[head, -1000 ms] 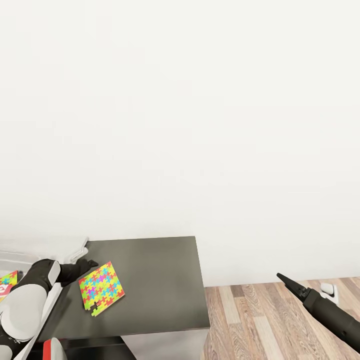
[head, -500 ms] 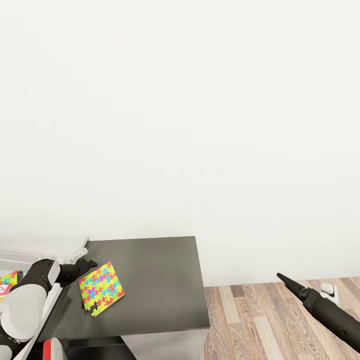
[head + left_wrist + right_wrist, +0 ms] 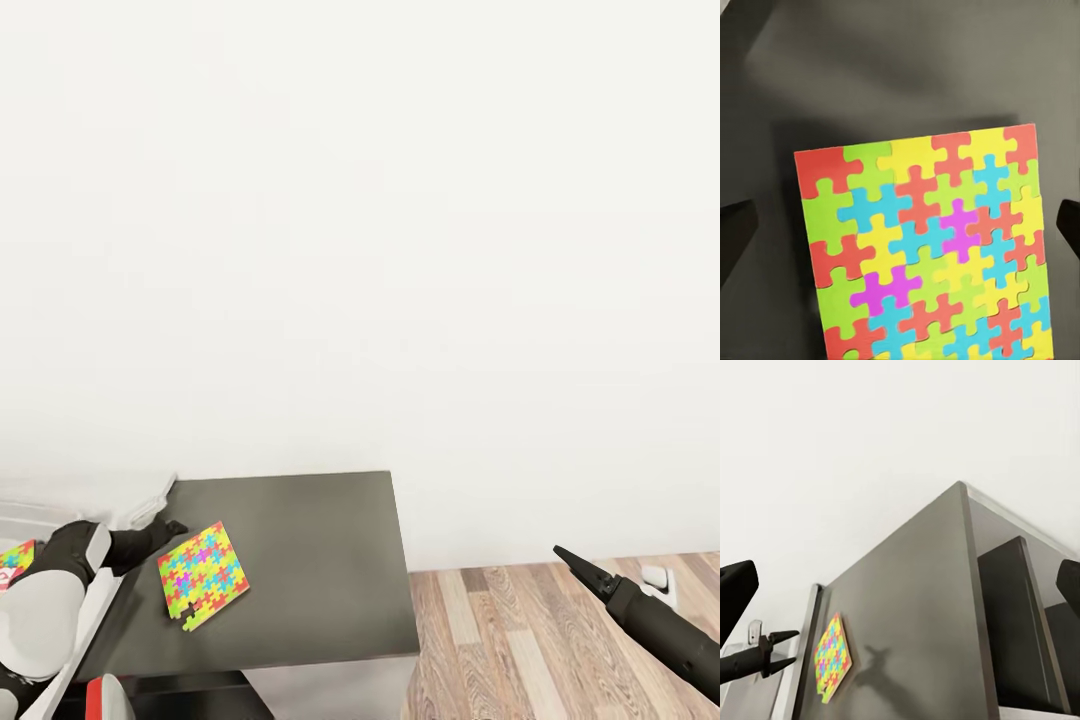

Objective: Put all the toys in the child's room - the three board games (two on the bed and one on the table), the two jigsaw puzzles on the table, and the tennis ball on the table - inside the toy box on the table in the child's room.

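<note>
One jigsaw puzzle (image 3: 203, 578), a thin multicoloured slab, lies flat on the dark grey end of the table (image 3: 320, 560). My left gripper (image 3: 170, 527) hovers just beyond the puzzle's far left corner, open. In the left wrist view the puzzle (image 3: 922, 247) lies between the two spread fingertips (image 3: 735, 236). The right wrist view shows the puzzle (image 3: 831, 656) and the left gripper (image 3: 787, 647) with its fingers apart. The toy box (image 3: 148, 506) shows its pale grey rim at the left edge, with a colourful flat item (image 3: 14, 562) inside. My right gripper (image 3: 562, 553) hangs open over the floor, right of the table.
A plain white wall rises behind the table. Wood floor (image 3: 520, 640) spreads to the right of the table's end. A small white object (image 3: 655, 578) sits on the floor by the wall, just behind my right arm.
My left arm has drawn back a little to the left, taking the gripper slightly away from the puzzle. The puzzle and my right arm have not moved.
</note>
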You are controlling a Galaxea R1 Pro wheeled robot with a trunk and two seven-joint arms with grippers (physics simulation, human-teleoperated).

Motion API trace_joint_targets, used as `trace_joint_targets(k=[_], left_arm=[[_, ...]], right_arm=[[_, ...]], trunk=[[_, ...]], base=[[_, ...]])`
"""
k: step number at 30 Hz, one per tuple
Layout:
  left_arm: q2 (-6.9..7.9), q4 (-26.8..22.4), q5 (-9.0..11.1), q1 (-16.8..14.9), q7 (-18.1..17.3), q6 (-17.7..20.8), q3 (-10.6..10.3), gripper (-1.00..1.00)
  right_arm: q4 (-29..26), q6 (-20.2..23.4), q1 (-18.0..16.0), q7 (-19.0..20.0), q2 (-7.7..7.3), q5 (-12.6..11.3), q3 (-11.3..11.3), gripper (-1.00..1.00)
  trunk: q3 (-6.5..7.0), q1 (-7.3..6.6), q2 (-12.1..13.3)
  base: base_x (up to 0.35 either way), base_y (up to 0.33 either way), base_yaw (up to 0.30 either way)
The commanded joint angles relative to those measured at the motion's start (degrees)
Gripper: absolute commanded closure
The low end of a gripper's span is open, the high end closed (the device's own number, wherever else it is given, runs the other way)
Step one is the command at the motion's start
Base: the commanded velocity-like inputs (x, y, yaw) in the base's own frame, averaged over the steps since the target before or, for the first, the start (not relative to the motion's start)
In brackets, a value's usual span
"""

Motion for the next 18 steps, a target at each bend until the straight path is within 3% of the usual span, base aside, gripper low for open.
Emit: trace_joint_targets(k=[1, 6, 18], left_arm=[[0.27, 0.0, -0.6, -0.1, -0.4, 0.2, 1.2, -1.00], [0.68, 0.1, -0.6, -0.1, -0.5, 0.2, 2.5, -1.00], [0.80, 0.1, -0.6, -0.1, -0.6, 0.2, 2.9, -1.00]], right_arm=[[0.0, 0.3, 0.0, 0.1, -0.01, -0.1, 0.0, -1.00], [0.0, 0.3, 0.0, 0.0, 0.03, -0.1, -0.1, -1.00], [0.0, 0.3, 0.0, 0.0, 0.04, -0.1, 0.0, -1.00]], trunk=[[-0.18, 0.03, -0.1], [-0.59, 0.03, -0.1], [-1.68, 0.03, -0.1]], base=[[0.000, 0.000, 0.000], [0.000, 0.000, 0.000], [0.000, 0.000, 0.000]])
